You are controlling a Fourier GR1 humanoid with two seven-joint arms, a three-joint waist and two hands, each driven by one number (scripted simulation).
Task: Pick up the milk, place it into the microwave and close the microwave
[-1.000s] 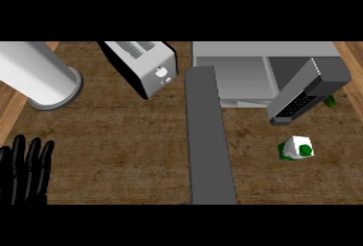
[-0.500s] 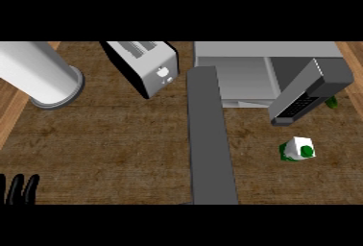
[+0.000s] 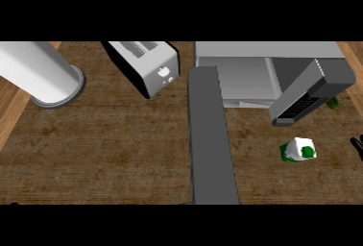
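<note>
The milk [image 3: 298, 149] stands on the brown counter [image 3: 113, 153], right of the grey door [image 3: 211, 139] that runs as a long strip down the middle of the head view, and just below the dark control end of the microwave [image 3: 269, 72]. The carton is white with green marks and touches nothing; bare counter lies around it on every side. The microwave's cavity is open at the top right, its pale inside showing between the door's hinge end and the dark slanted panel [image 3: 306, 93]. A small green thing [image 3: 332, 102] peeps out just right of that panel, near the counter's right edge. Only a sliver of the right hand [image 3: 357, 145] shows, black, at the view's right border, near the milk but apart from it; whether its fingers are spread or pressed together I cannot tell. The left hand is out of view but for a tiny black fingertip at the bottom left edge. Left of the door the counter lies wide and bare, with a toaster [image 3: 145, 65] at the top and a large white cylinder [image 3: 39, 74] at the upper left, beside the wooden edge [image 3: 10, 113].
</note>
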